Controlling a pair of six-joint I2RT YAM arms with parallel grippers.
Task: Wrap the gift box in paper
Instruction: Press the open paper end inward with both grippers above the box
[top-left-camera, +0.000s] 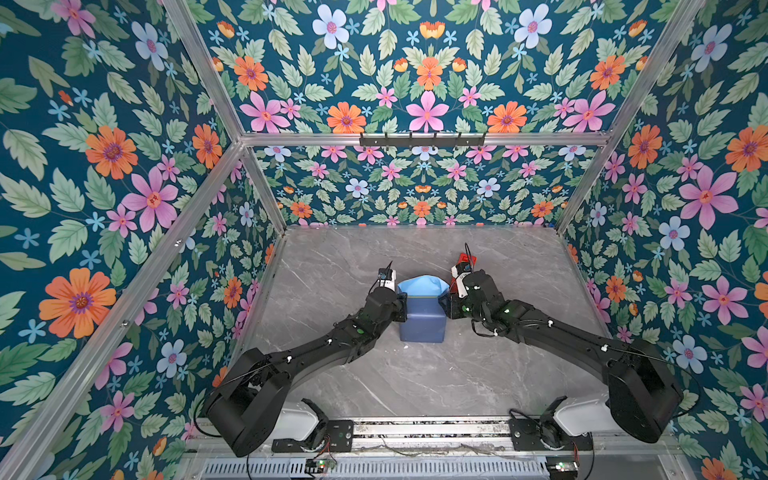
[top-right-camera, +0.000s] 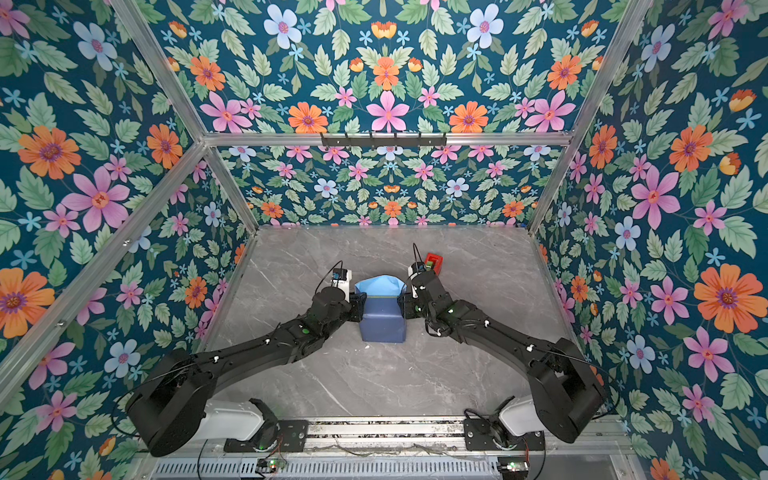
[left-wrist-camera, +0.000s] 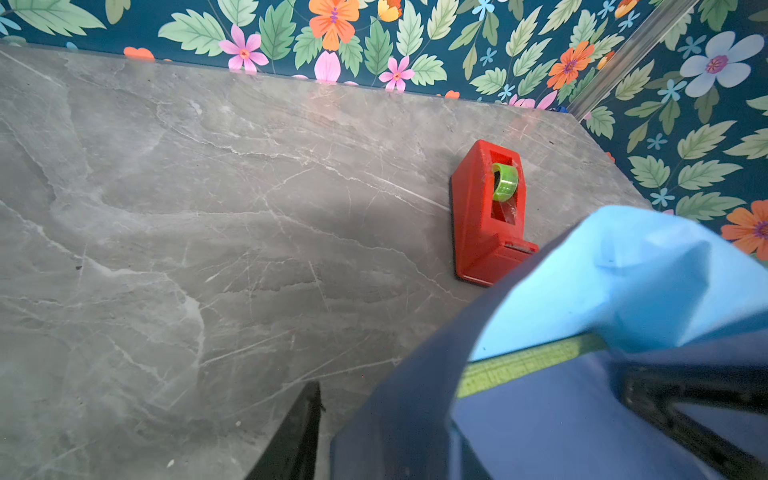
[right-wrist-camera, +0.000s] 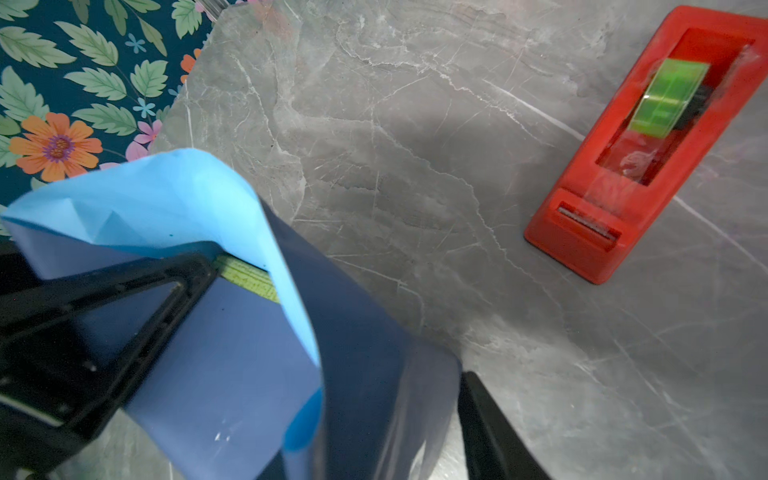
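This cell is lined with loud teal floral wallpaper (top-left-camera: 428, 83): pink, orange and pale-blue flowers with green leaves, on the back wall and both sides. It's all held in a bare aluminium frame (top-left-camera: 291, 139), and a short black hook rail (top-left-camera: 422, 142) sits on the back crossbar. The work surface is a grey marble-look tabletop (top-left-camera: 415, 374) with pale veins, slightly glossy, with fine scratches.

In the middle of the table is the big creased paper (top-left-camera: 420, 320), slate-blue outside and sky-blue inside. It's folded up over the chunky yellow-green gift box (left-wrist-camera: 519, 365), and only a thin strip of the box's edge shows in the wrist views. The far flap stands up with its light side showing.

The left gripper (top-left-camera: 401, 306) and right gripper (top-left-camera: 448, 306) flank the package. Each has its jaws partly apart astride a side flap, and I can't tell if they're actually pinching it. A red plastic tape dispenser (left-wrist-camera: 478, 232) with a lime-green tape roll (left-wrist-camera: 505, 183) stands just behind the right gripper.
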